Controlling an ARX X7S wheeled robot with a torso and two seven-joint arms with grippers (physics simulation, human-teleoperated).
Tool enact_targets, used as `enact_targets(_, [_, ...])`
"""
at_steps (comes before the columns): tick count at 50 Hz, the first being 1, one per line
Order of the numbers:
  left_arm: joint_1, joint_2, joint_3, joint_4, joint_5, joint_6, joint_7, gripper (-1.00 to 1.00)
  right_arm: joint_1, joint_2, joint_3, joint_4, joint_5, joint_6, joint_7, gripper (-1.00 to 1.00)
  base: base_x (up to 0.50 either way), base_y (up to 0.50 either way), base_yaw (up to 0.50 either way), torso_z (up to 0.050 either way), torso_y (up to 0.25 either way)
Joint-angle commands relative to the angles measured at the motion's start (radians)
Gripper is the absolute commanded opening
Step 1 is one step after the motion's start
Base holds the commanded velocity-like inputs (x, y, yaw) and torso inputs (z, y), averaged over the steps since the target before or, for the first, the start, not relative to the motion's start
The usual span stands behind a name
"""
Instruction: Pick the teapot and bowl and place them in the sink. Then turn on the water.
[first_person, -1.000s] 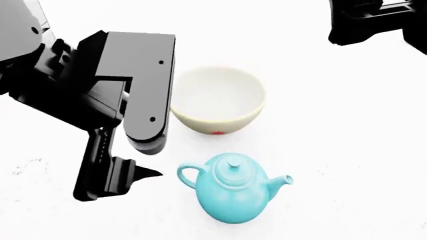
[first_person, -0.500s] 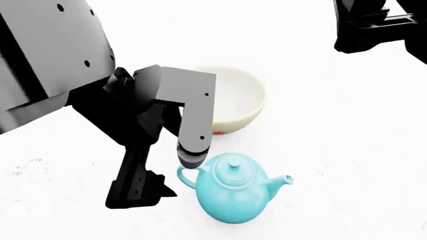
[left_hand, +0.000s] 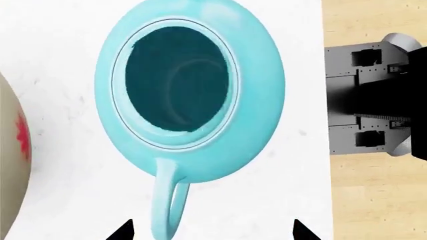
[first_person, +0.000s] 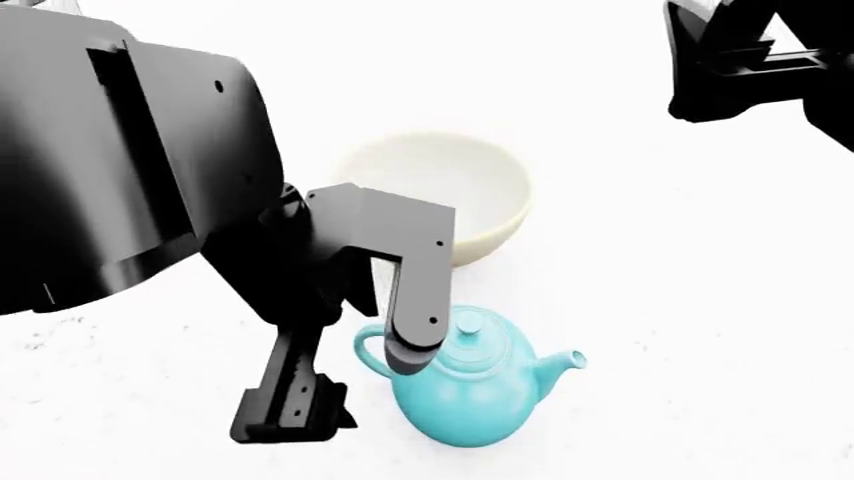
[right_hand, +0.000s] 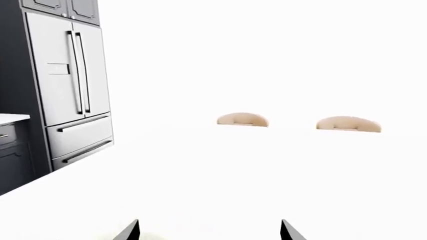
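Observation:
The turquoise teapot (first_person: 478, 385) stands upright on the white counter, spout to the right, with the cream bowl (first_person: 467, 185) just behind it. My left gripper (first_person: 354, 385) is open and straddles the teapot's loop handle (left_hand: 167, 205). One finger (first_person: 416, 320) rests by the lid, while the other (first_person: 296, 400) stands out to the left. In the left wrist view the handle lies between the two tips, closer to one, untouched. My right gripper (right_hand: 210, 231) is open and empty, high at the back right (first_person: 747, 60). The sink and water are out of view.
The left arm covers the bowl's left side in the head view. The counter's edge, the wood floor and the robot's base (left_hand: 370, 100) show beyond the teapot. A steel fridge (right_hand: 67, 85) and two tan chair backs (right_hand: 242, 120) appear in the right wrist view.
My left arm has swung right and down towards the teapot, bringing its open fingers around the handle and covering part of the bowl. Teapot and bowl have stayed put; the right arm has moved a little further into view.

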Motion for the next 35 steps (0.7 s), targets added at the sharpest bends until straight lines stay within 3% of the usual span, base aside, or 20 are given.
enact_targets(1, [0.021, 0.023, 0.038, -0.02, 0.031, 0.023, -0.002, 1.0, -0.025, 0.003, -0.001, -0.003, -0.005, -0.011, -0.008, 1.0, 0.0, 0.0, 0.0, 0.0, 0.0])
enact_targets(33, [0.116, 0.081, 0.114, -0.124, 0.104, 0.112, -0.006, 1.0, -0.082, 0.013, -0.007, -0.006, -0.027, -0.039, -0.034, 1.0, 0.0, 0.0, 0.0, 0.0, 0.0])
enact_targets(34, [0.116, 0.085, 0.111, -0.124, 0.099, 0.107, -0.008, -1.0, -0.082, 0.014, -0.007, -0.005, -0.026, -0.04, -0.035, 1.0, 0.0, 0.0, 0.0, 0.0, 0.0])
enact_targets(35, [0.117, 0.091, 0.105, -0.124, 0.093, 0.102, -0.011, -1.0, -0.083, 0.015, -0.007, -0.004, -0.026, -0.04, -0.036, 1.0, 0.0, 0.0, 0.0, 0.0, 0.0])
